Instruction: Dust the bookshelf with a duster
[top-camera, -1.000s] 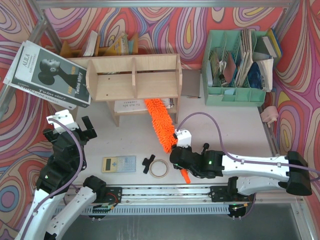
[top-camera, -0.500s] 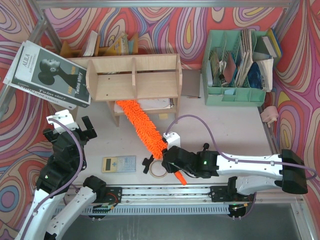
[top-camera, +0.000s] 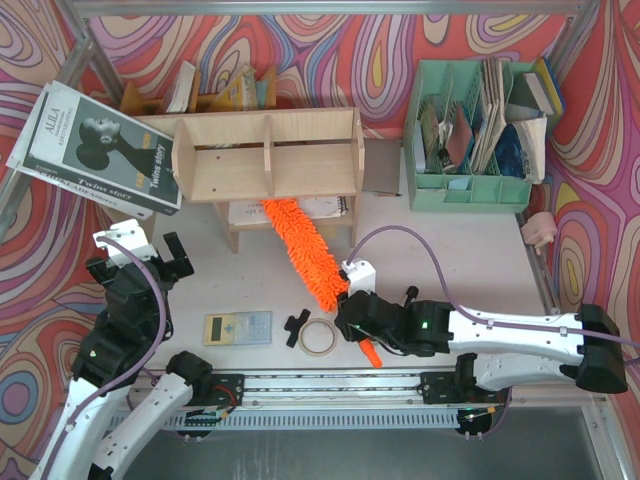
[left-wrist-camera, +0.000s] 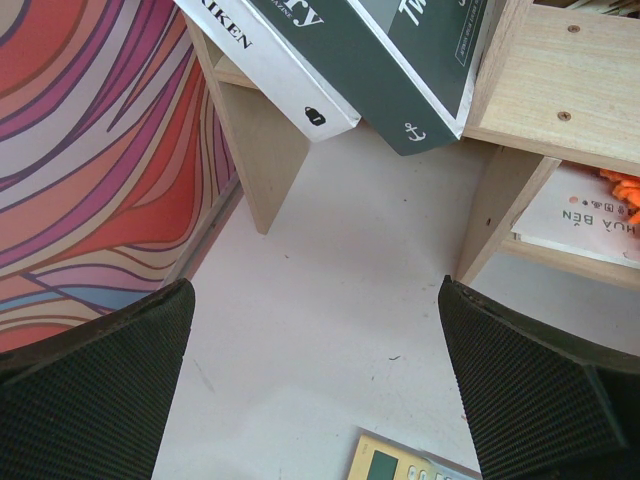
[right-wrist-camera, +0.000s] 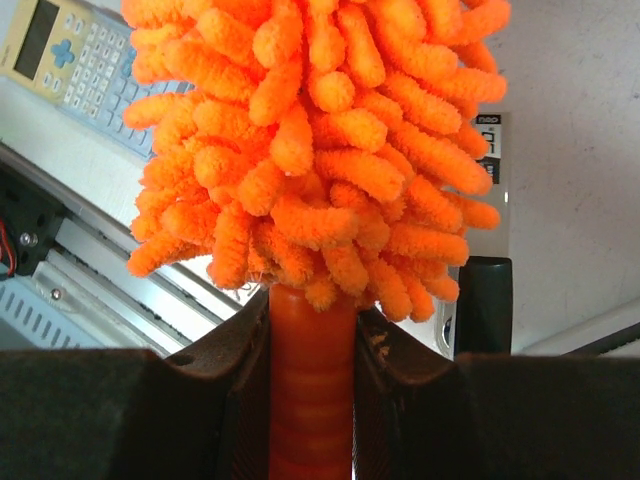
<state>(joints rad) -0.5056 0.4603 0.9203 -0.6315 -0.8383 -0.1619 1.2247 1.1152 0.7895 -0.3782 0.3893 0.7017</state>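
Observation:
The light plywood bookshelf (top-camera: 270, 150) stands at the back left on side legs; one leg (left-wrist-camera: 495, 210) shows in the left wrist view. The fluffy orange duster (top-camera: 305, 255) slants from under the shelf's lower board down to my right gripper (top-camera: 352, 318). That gripper is shut on the duster's smooth orange handle (right-wrist-camera: 310, 380), with the fluffy head (right-wrist-camera: 310, 130) just beyond the fingers. The duster's tip (left-wrist-camera: 622, 185) lies over a notebook under the shelf. My left gripper (top-camera: 140, 250) hovers open and holds nothing, left of the shelf; its black fingers (left-wrist-camera: 90, 390) stand far apart.
A big dark book (top-camera: 100, 150) leans on the shelf's left end. A calculator (top-camera: 238, 327), a black clip (top-camera: 296, 325) and a tape roll (top-camera: 318, 338) lie near the front. A mint green organizer (top-camera: 470, 120) with papers stands at the back right.
The duster head swept left under the shelf, then came partway back to the right. My right gripper moved left and back with it. The left arm stayed still.

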